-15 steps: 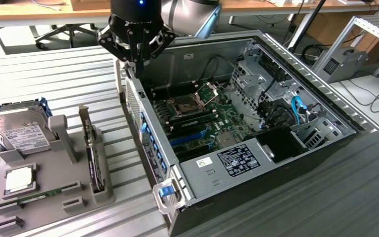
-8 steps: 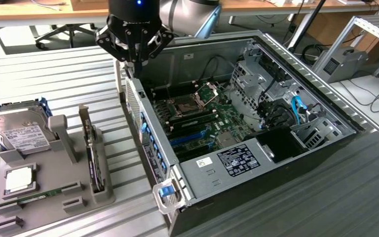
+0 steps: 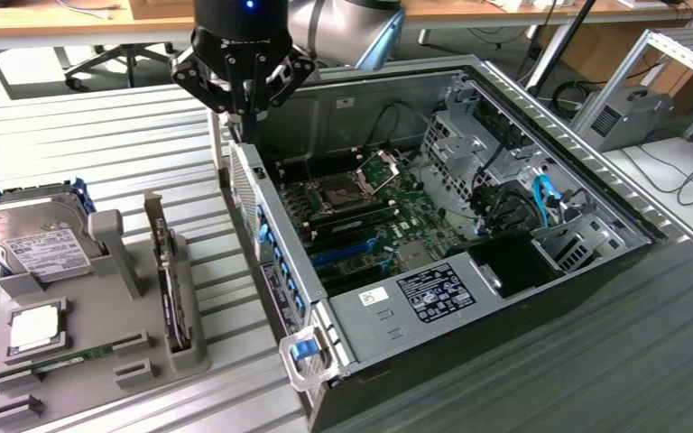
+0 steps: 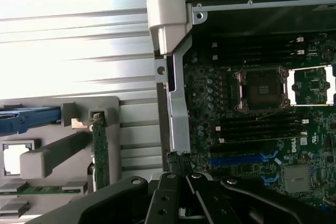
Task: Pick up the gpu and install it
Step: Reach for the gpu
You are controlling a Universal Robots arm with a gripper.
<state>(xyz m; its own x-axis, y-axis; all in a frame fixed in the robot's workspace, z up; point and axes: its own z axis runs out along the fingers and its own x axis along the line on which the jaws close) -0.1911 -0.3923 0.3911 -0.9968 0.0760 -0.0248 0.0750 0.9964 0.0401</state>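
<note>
The gpu [image 3: 169,287] stands on edge in a slot of the grey holder [image 3: 184,356] at the exterior view's left, a thin dark card with a silver bracket at its far end. In the wrist view the gpu [image 4: 100,157] shows as a narrow green strip in the same holder [image 4: 50,158]. My gripper [image 3: 245,122] hangs shut and empty above the rear corner of the open computer case [image 3: 322,298], well apart from the gpu. In the wrist view the gripper [image 4: 179,163] has its fingers pressed together over the case's side wall.
The holder also carries a hard drive [image 3: 33,244], a CPU [image 3: 36,327] and a RAM stick [image 3: 64,365]. Inside the case lies the motherboard [image 3: 359,225] with blue slots [image 4: 241,158], cables and a drive cage [image 3: 563,239]. Everything rests on a slatted metal table [image 3: 106,144].
</note>
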